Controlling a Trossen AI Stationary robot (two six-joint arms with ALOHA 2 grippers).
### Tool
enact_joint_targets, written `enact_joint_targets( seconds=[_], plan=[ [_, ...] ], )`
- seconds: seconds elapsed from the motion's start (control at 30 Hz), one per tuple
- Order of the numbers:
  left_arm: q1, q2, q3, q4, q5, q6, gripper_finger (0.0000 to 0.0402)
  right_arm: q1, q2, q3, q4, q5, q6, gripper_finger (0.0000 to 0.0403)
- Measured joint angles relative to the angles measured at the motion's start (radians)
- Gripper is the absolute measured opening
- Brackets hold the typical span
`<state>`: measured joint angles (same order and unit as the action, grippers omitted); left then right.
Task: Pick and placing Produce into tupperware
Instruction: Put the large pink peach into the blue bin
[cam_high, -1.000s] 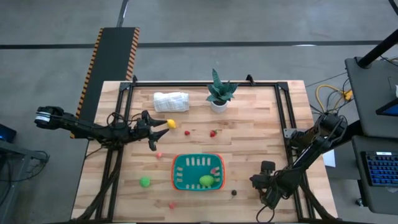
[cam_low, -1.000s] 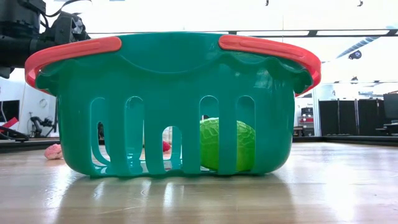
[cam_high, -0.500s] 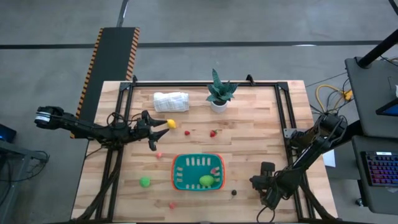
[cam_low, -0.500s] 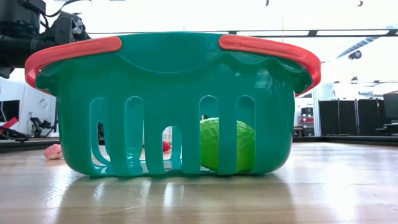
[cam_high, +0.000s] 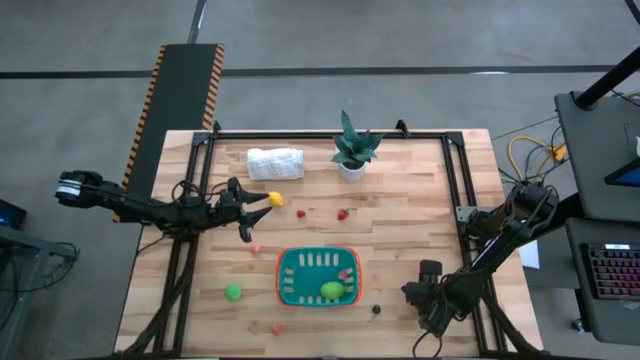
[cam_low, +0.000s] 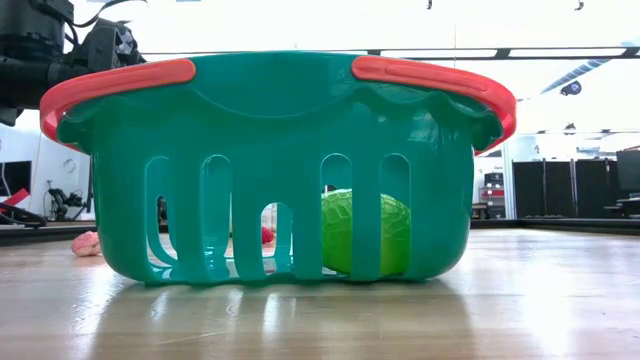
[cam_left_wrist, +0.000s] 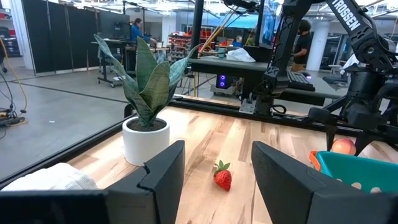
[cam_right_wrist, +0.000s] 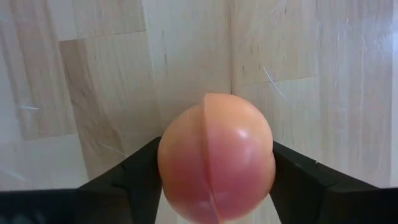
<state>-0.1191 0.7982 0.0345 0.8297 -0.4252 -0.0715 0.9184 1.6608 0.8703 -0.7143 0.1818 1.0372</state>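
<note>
Where the right tool (cam_right_wrist: 214, 186) clamps it, the peach (cam_right_wrist: 216, 157) is orange-pink, seamed | left tool (cam_left_wrist: 214, 180) open | counter (cam_high: 420, 215) pale wood

Both robot arms are dark, almost black, and thin with chunky joints. The left arm (cam_high: 150, 208) ends at a pale round bit. The right arm (cam_high: 490, 250) has black cables. White letters mark one arm.
</note>
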Motion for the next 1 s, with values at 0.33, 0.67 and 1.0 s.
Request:
enact_joint_targets(
  seconds=[0.33,0.67,1.0],
  plan=[
    [0.0,0.0,0.0,0.0,0.0,0.0,0.0173,0.0,-0.002,0.0,-0.002,-0.002,0.001,0.0229],
    [0.0,0.0,0.0,0.0,0.0,0.0,0.0173,0.0,-0.051,-0.004,-0.016,0.018,-0.001,0.0233],
    [0.0,0.0,0.0,0.0,0.0,0.0,0.0173,0.0,-0.188,-0.003,-0.008,0.16,-0.024,0.0233]
  ],
)
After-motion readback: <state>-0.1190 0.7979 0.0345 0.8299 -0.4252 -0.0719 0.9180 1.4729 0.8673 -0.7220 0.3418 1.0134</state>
